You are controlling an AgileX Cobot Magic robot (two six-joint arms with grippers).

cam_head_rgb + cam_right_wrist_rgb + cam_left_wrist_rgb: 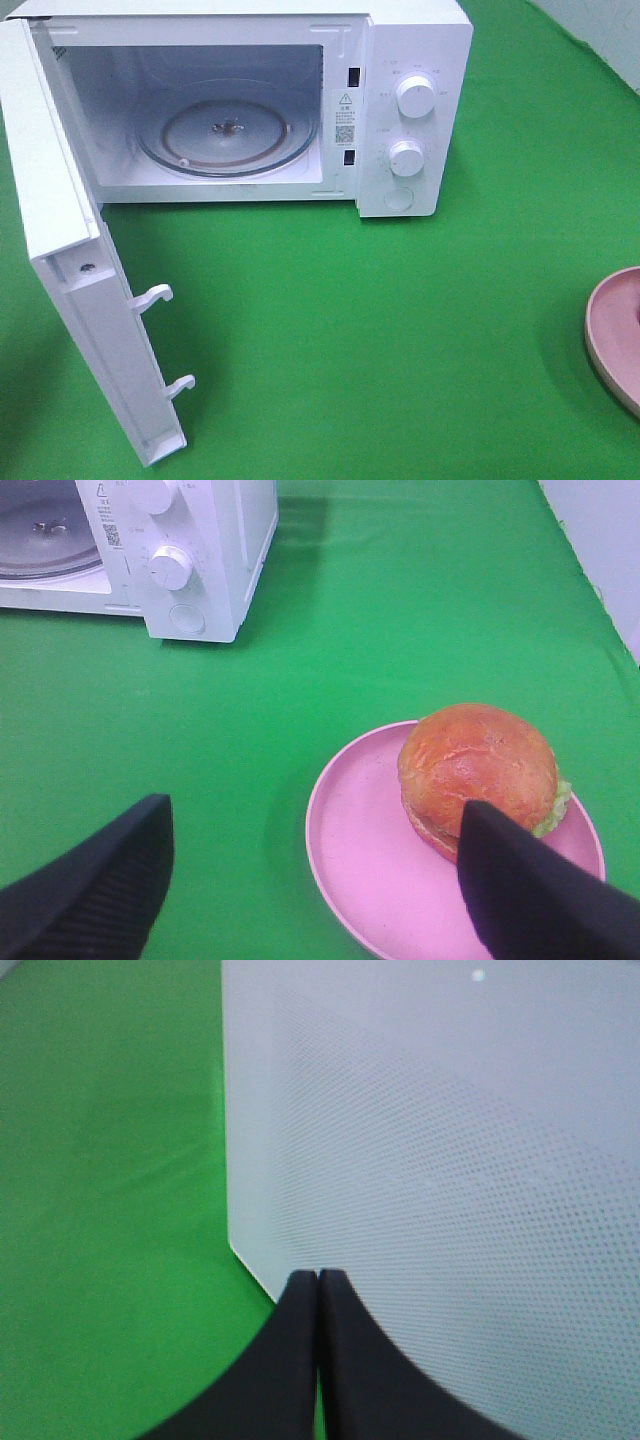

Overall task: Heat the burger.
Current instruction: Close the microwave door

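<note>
Pink plate [370, 880] carries the burger [478, 775] beside our spread right hand [310, 880], poised to grasp it; our left hand [318, 1280], pressed together, rests by the microwave's [410, 110] swung-open door [70, 260].

You see a green cloth [400, 330] spread over the whole table, lit evenly with soft shadows. Past the table's far right corner stands a pale wall [590, 40], light and plain, meeting the cloth's edge.

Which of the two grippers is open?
The right gripper, its fingers spread wide above the pink plate near the burger; the left gripper is shut.
</note>
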